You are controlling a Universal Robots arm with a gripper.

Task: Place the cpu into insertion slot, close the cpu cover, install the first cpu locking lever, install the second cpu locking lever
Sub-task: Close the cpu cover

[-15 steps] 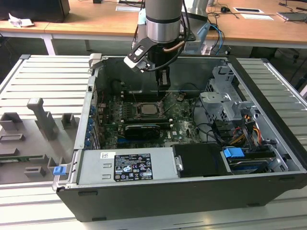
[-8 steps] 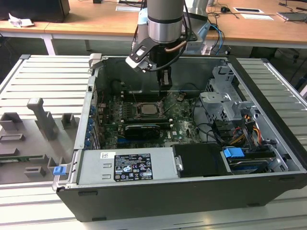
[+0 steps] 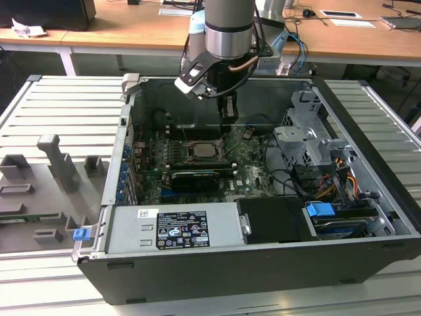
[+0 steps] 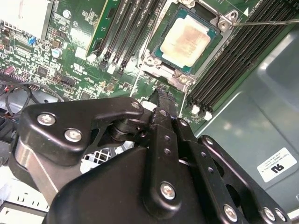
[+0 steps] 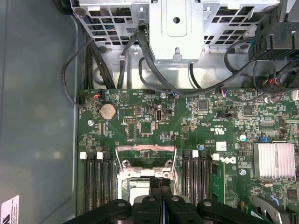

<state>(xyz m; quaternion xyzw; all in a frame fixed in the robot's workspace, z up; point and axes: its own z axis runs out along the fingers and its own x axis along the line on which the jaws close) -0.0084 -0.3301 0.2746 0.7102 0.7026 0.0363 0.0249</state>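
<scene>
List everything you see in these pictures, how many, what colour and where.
black open computer case: one, black, on the ribbed grey table
green motherboard: one, green, inside the case
cpu (flat square chip, pale metal top): one, silver-grey, seated in the black insertion slot
cpu cover (thin metal frame plate): one, silvery, at the slot's side nearest the coin cell
round coin cell: one, silver, on the motherboard
finned heat sink: one, silver, on the motherboard
grey power supply box: one, grey, along the case's front edge in the exterior view
grey fixture blocks: several, grey, exterior view's left
robot arm: one, silver-grey, above the case
gripper: one, black, fingers shut, near the slot
</scene>
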